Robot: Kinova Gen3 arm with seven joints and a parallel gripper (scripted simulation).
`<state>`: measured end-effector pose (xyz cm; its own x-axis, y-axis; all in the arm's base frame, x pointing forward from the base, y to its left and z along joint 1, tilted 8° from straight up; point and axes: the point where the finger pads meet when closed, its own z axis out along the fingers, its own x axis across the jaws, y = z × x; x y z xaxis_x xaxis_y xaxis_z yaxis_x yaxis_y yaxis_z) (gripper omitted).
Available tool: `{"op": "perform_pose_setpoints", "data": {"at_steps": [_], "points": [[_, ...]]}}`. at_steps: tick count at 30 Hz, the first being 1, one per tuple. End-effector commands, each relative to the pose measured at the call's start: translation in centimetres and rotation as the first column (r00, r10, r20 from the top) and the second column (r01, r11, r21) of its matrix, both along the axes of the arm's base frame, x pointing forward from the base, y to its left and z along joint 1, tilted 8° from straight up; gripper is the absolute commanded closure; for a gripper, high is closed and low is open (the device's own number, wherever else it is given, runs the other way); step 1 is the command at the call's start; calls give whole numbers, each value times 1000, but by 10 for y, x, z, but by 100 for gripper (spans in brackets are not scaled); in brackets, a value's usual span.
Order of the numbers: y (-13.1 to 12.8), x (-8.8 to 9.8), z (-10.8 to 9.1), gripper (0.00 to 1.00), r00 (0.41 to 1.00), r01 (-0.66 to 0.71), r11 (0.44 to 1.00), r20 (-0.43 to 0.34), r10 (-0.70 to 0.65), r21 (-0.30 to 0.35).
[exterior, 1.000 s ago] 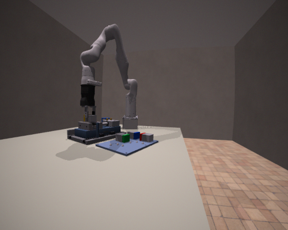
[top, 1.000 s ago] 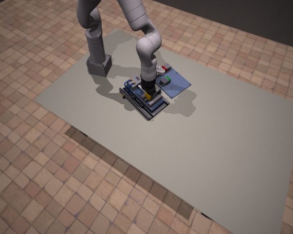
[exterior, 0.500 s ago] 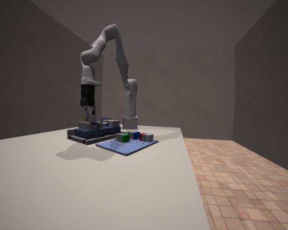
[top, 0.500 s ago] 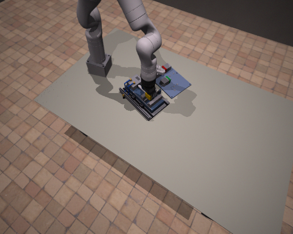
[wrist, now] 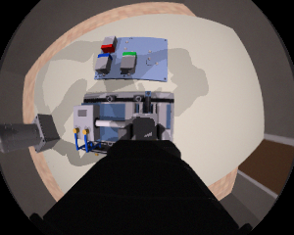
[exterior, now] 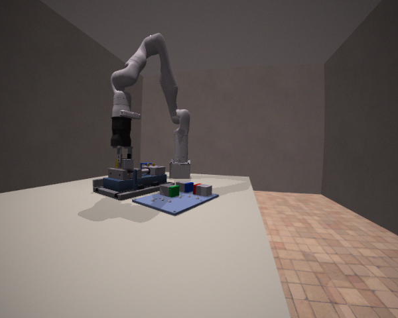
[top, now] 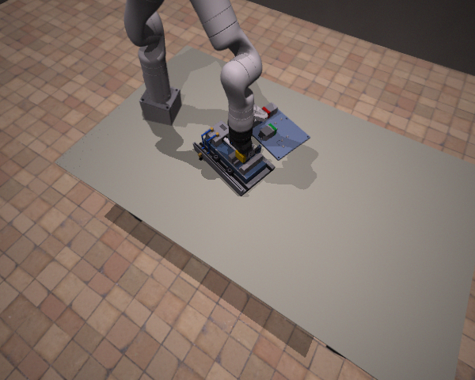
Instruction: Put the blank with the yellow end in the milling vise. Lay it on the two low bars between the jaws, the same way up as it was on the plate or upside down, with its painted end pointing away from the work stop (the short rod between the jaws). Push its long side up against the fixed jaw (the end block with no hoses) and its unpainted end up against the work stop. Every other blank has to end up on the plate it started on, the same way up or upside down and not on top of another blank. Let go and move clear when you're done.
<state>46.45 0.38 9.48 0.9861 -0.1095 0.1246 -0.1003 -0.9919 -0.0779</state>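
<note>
My gripper (exterior: 123, 158) points straight down over the milling vise (top: 235, 167) and is shut on the grey blank with the yellow end (top: 241, 155). The blank hangs just above the gap between the jaws; its yellow end shows below the wrist in the top view and as a thin yellow strip (exterior: 116, 160) in the exterior view. In the wrist view the blank (wrist: 145, 128) sits over the vise (wrist: 126, 117), and the fingers are hidden by the black gripper body. The jaw with blue hoses (top: 211, 137) is on the vise's far left end.
The blue plate (top: 282, 137) lies right of the vise. On it stand blanks with a green end (exterior: 170, 190), a blue end (exterior: 186, 187) and a red end (exterior: 201, 189). The arm's base (top: 160, 105) stands behind the vise.
</note>
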Motion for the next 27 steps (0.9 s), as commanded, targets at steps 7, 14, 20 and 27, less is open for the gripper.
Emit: {"op": "perform_pose_setpoints", "data": {"at_steps": [7,14,20,27], "points": [[0,1,0,100,1000,6,1000,2,-6,0],[0,1,-1,100,1000,12,1000,2,-12,1],[0,1,1,100,1000,3,1000,2,-3,0],[0,1,0,100,1000,8,1000,2,-8,1]]}}
